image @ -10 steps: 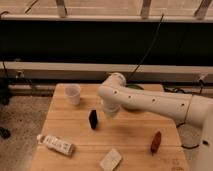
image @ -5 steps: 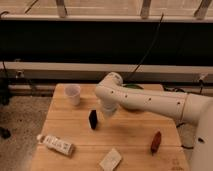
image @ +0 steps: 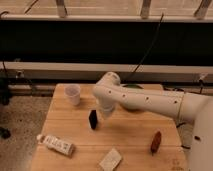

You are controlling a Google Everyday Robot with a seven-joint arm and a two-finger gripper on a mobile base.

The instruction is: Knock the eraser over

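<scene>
The eraser [image: 93,119] is a small black block. It stands upright on the wooden table [image: 130,132], left of centre. My white arm reaches in from the right and bends down over the table. The gripper [image: 103,112] hangs at the arm's lower end, just right of the eraser and slightly behind it, very close to its top. I cannot tell whether they touch.
A white cup [image: 73,94] stands at the back left. A white patterned bottle [image: 56,144] lies at the front left. A flat white pad [image: 110,160] lies at the front edge and a brown object [image: 156,141] at the right. A dark green thing [image: 133,87] shows behind the arm.
The arm has shifted a little to the left, bringing the gripper closer to the eraser. The eraser still stands in the same spot.
</scene>
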